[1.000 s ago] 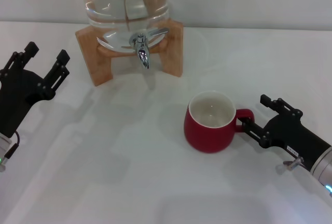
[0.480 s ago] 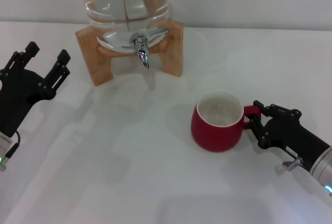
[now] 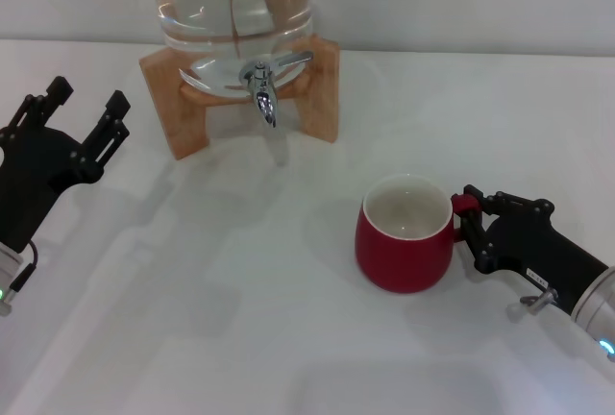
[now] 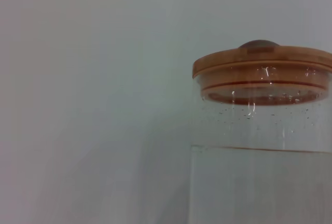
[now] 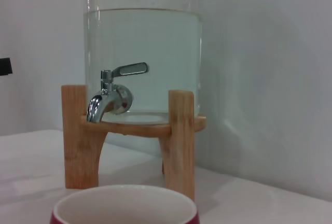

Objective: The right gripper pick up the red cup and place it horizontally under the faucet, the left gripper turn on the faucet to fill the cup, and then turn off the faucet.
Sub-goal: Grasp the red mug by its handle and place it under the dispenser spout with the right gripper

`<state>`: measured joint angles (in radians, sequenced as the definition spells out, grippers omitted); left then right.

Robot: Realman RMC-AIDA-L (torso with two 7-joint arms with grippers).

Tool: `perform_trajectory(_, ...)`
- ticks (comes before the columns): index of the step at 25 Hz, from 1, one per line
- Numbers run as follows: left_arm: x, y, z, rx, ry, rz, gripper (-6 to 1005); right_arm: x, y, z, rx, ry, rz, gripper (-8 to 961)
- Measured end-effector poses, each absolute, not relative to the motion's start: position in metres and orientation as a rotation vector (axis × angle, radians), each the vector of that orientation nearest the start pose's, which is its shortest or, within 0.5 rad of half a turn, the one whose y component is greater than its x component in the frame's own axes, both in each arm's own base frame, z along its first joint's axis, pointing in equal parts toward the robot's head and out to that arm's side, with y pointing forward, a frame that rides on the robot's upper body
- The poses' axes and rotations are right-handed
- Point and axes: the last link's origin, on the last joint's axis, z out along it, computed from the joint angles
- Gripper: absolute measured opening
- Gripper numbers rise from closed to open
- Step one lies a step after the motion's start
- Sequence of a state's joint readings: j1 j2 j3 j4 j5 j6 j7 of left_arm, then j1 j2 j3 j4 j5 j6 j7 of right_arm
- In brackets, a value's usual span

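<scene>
The red cup (image 3: 405, 247) stands upright on the white table, right of and nearer than the faucet (image 3: 261, 90). Its cream inside looks empty, and its handle points to the right. My right gripper (image 3: 469, 227) is shut on that handle from the right side. The right wrist view shows the cup's rim (image 5: 124, 207) close up, with the chrome faucet (image 5: 110, 98) beyond it and its lever lying level. No water runs from the spout. At the far left my left gripper (image 3: 88, 98) is open and well away from the faucet.
The glass water jar (image 3: 231, 2) sits on a wooden stand (image 3: 161, 98) at the back centre. Its wooden lid (image 4: 262, 60) shows in the left wrist view. White table (image 3: 240, 319) spreads between the arms, and a pale wall rises behind.
The right gripper's fingers have closed on the cup's handle. The cup has shifted right and slightly nearer. The left arm has not moved.
</scene>
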<state>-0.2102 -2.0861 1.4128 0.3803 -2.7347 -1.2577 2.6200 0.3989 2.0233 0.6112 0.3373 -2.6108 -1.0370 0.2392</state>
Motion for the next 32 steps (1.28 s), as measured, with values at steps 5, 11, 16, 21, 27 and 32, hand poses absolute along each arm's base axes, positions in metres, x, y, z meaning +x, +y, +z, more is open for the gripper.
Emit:
perform_trajectory(5, -0.324, 0.291, 0.003, -1.773, -0.501, -0.909, 757, 0.289, 0.302, -0.084, -2.155, 0.443, 0.699, 131)
perform_trajectory(11, -0.324, 0.292, 0.004, -1.774, -0.5, -0.907, 757, 0.283, 0.304, -0.086, -2.162, 0.434, 0.714, 131)
perform_trajectory(16, -0.324, 0.293, 0.003, -1.775, -0.502, -0.904, 756, 0.278, 0.307, -0.086, -2.166, 0.424, 0.726, 131)
perform_trajectory(21, -0.324, 0.294, 0.003, -1.776, -0.501, -0.904, 756, 0.276, 0.309, -0.086, -2.168, 0.417, 0.731, 130)
perform_trajectory(27, -0.323, 0.294, 0.003, -1.776, -0.501, -0.906, 757, 0.272, 0.314, -0.087, -2.176, 0.414, 0.73, 130)
perform_trajectory(32, -0.323, 0.294, 0.003, -1.776, -0.501, -0.906, 757, 0.266, 0.319, -0.091, -2.19, 0.414, 0.722, 130)
